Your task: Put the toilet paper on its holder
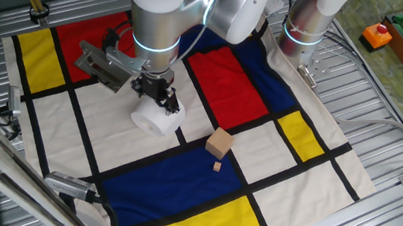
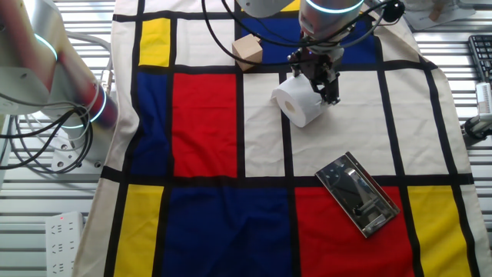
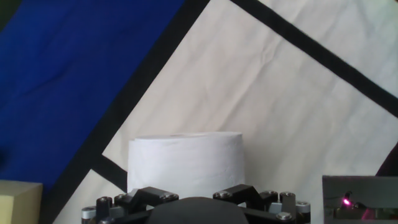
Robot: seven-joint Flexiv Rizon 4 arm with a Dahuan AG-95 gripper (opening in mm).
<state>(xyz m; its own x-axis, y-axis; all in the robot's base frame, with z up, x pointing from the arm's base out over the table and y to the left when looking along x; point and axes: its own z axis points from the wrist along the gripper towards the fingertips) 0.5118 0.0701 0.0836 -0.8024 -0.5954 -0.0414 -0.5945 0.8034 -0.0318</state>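
Observation:
The toilet paper [image 1: 154, 118] is a white roll lying tilted on a white panel of the colour-block cloth; it also shows in the other fixed view [image 2: 296, 101] and fills the lower middle of the hand view [image 3: 185, 165]. My gripper [image 1: 158, 96] comes down on its upper end [image 2: 321, 83] and is open around the roll; the fingertips are hidden by it. The holder [image 1: 103, 64], a grey metal bracket, lies flat on the cloth just left of the gripper, also seen in the other fixed view [image 2: 358, 193] and at the hand view's lower right corner [image 3: 359, 199].
A tan wooden block [image 1: 219, 142] sits right of the roll, with a small wooden bit [image 1: 217, 166] beside it; the block also shows in the other fixed view [image 2: 247, 48]. A second robot base [image 1: 306, 25] stands at the back. Cables lie at the table's left edge [image 1: 6, 115].

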